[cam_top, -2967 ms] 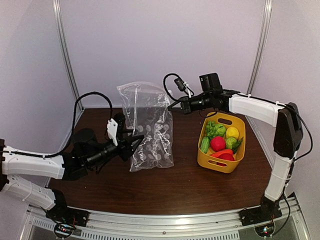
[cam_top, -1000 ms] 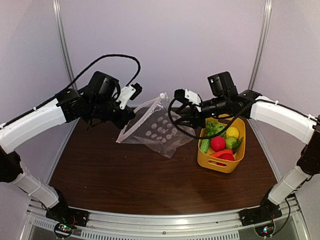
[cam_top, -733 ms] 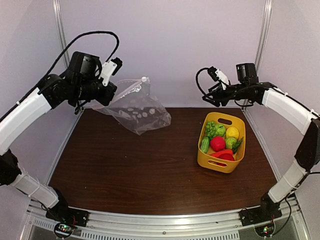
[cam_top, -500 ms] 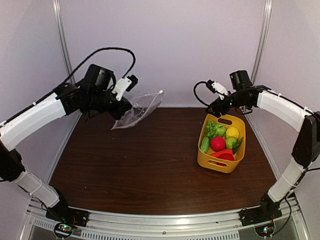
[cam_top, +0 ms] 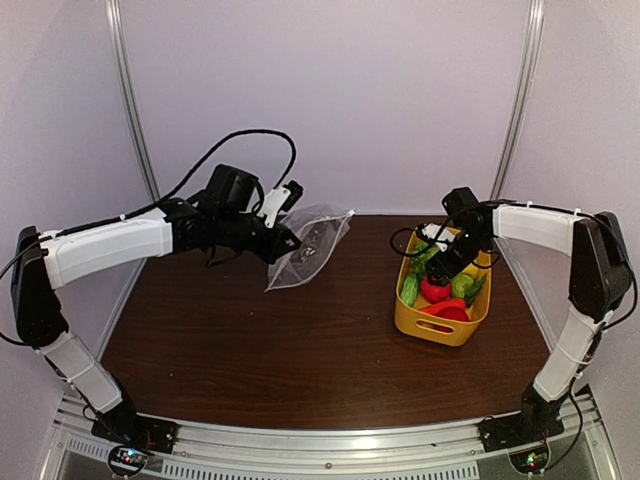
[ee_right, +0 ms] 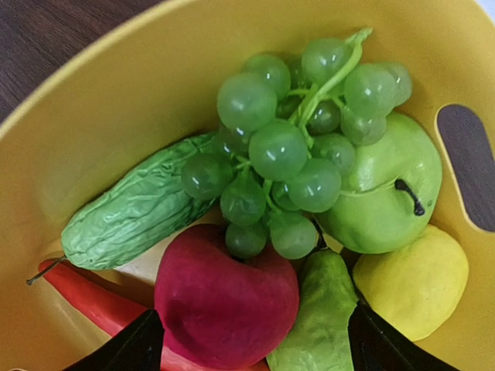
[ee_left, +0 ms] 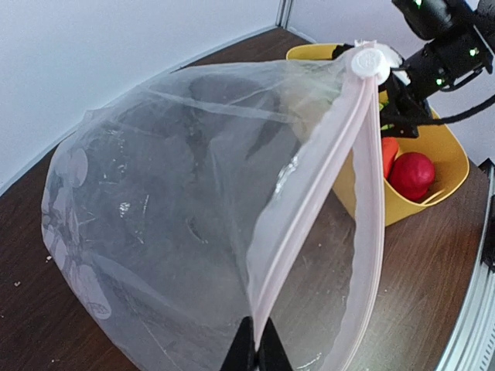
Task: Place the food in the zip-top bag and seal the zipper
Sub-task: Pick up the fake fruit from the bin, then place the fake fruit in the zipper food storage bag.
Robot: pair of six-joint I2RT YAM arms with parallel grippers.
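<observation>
My left gripper (ee_left: 254, 354) is shut on the rim of the clear zip-top bag (ee_left: 162, 216), pinching the zipper (ee_left: 309, 209). It holds the bag (cam_top: 312, 247) above the table, left of centre, mouth open. A white slider (ee_left: 370, 62) sits at the zipper's far end. The food lies in the yellow basket (cam_top: 440, 325): green grapes (ee_right: 294, 147), red apple (ee_right: 224, 297), green apple (ee_right: 387, 201), lemon (ee_right: 414, 282), cucumber (ee_right: 131, 212). My right gripper (ee_right: 255, 348) hangs open just over the red apple, its fingers either side of it and not touching.
The basket (ee_right: 100, 100) stands at the right of the brown table (cam_top: 300, 360). A red piece (ee_right: 85, 297) and a green piece (ee_right: 317, 325) lie low in it beside the apple. Purple walls close the back and sides.
My left arm has swung down and toward the centre with the bag. My right arm has dropped from above the basket into it, and its jaws have spread wider.
</observation>
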